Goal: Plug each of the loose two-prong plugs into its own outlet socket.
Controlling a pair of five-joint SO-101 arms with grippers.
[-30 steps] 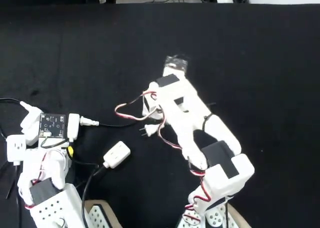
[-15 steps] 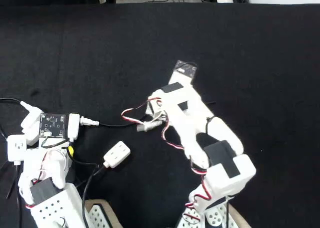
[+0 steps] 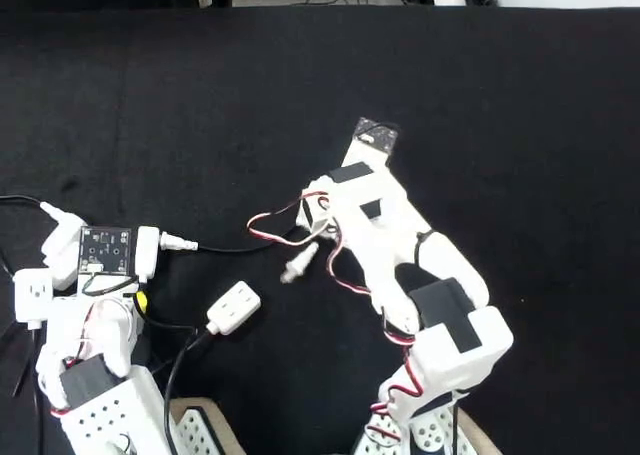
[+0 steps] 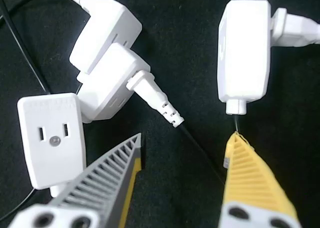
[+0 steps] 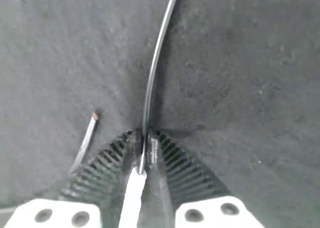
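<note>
In the high view my right gripper (image 3: 312,243) is at mid-table, shut on a loose white two-prong plug (image 3: 297,266) that hangs tilted below it. The right wrist view has the gripper (image 5: 144,136) clamped on the plug (image 5: 133,194) where its black cable (image 5: 157,62) leaves it. My left gripper (image 4: 186,137) stands open over the table's left edge. A white outlet socket (image 4: 52,138) lies face up beside its grey finger (image 4: 107,180). A second white socket block (image 3: 233,308) lies between the arms.
Two more white sockets side by side and a white adapter (image 4: 243,52) lie just beyond the left gripper, with black cables (image 4: 200,153) running between them. A cut cable end (image 5: 87,138) shows beside the right gripper. The black table (image 3: 520,125) is bare at the back and right.
The right gripper has shut on the loose plug that lay on the table and tipped it up, while the wrist shifted slightly to the right. The left arm has kept still.
</note>
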